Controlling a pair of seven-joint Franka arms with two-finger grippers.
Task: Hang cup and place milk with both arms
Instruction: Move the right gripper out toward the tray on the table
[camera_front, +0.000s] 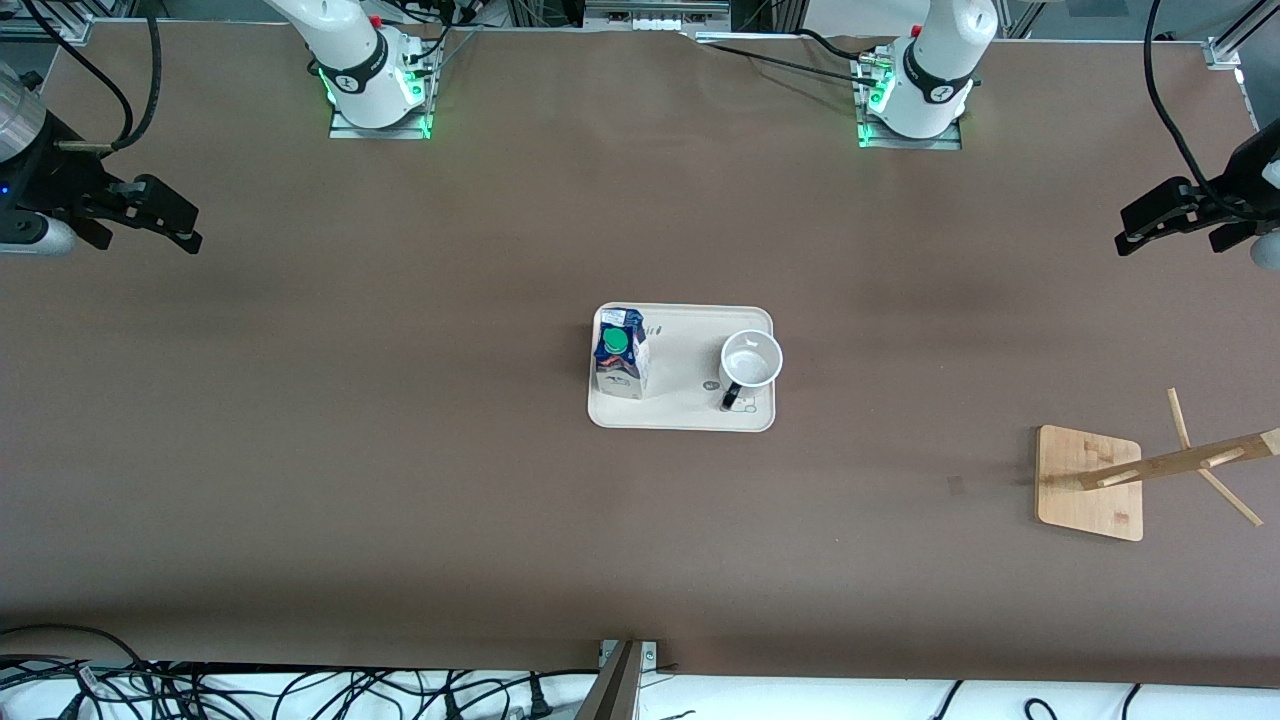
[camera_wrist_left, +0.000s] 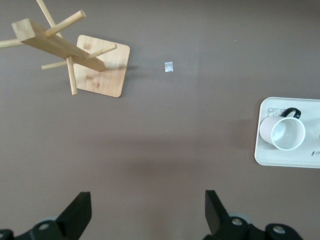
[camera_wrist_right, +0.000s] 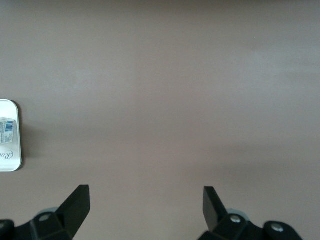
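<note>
The white cup (camera_front: 750, 365) with its black handle and the blue-and-white milk carton (camera_front: 620, 352) with a green cap stand on a cream tray (camera_front: 690, 405) at mid-table. The cup is toward the left arm's end of the tray, the milk toward the right arm's end. My left gripper (camera_front: 1135, 225) hangs open and empty over bare table at the left arm's end. My right gripper (camera_front: 180, 222) hangs open and empty over the right arm's end. The left wrist view shows its open gripper (camera_wrist_left: 148, 205) and the cup (camera_wrist_left: 285, 132). The right wrist view shows its open gripper (camera_wrist_right: 146, 202) and the milk's edge (camera_wrist_right: 7, 131).
A wooden mug rack (camera_front: 1090, 483) with slanted pegs stands on a square base toward the left arm's end, nearer the front camera than the tray; it also shows in the left wrist view (camera_wrist_left: 60, 45). A small scrap (camera_front: 956, 485) lies beside it. Cables lie along the table's front edge.
</note>
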